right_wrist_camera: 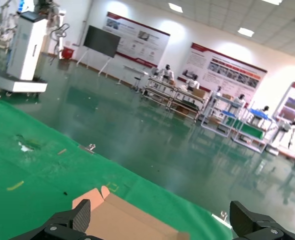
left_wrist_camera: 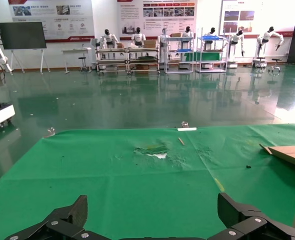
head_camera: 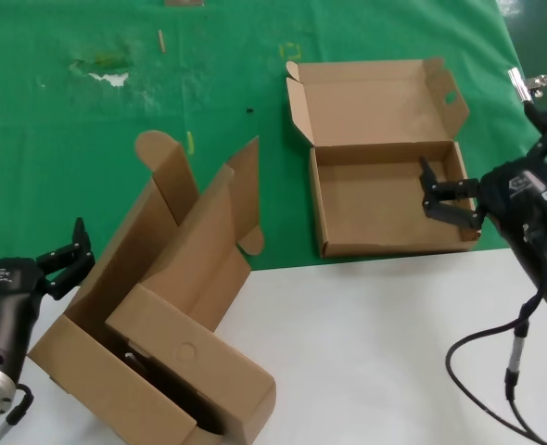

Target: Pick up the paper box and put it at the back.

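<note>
Green cloth (head_camera: 88,111) (torn) holds paper box (head_camera: 385,209); right gripper (head_camera: 443,199) spread over it.

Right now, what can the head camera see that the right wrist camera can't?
Only the head view shows the whole paper box lying open on the green cloth, the right gripper open at the box's right wall, the left gripper open beside the larger brown box, and the long carton. Only the right wrist view shows the hall behind: a dark screen and shelving. Both show the green cloth, the paper box's lid and the right gripper.
</note>
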Controlling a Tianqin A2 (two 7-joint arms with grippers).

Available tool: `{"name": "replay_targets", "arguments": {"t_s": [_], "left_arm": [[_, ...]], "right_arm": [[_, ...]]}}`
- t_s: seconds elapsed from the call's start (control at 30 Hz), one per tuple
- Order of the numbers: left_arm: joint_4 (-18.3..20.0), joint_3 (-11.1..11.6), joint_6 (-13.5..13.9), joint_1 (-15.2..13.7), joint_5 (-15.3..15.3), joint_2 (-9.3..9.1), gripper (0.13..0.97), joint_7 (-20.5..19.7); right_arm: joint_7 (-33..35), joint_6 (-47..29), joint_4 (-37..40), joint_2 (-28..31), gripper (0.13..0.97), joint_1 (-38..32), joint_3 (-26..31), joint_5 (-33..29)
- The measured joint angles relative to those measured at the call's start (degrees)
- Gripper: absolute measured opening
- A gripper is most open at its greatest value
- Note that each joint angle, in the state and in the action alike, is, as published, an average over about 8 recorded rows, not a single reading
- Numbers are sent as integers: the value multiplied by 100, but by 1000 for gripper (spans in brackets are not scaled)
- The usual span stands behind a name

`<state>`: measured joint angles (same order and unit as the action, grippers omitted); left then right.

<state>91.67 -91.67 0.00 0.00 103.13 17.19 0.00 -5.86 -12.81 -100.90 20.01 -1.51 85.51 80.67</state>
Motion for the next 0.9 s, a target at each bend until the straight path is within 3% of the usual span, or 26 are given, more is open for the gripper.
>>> {"name": "replay_targets", "arguments": {"t_s": [0.17, 0.9], "left_arm": [[0, 0, 0, 0, 0, 0, 924, 0], [0, 0, 0, 0, 0, 0, 966, 0]], "right_arm": [[108, 236, 170, -52, 966, 28, 113, 414], [524, 1144, 825, -252, 966, 135, 550, 2007]]}}
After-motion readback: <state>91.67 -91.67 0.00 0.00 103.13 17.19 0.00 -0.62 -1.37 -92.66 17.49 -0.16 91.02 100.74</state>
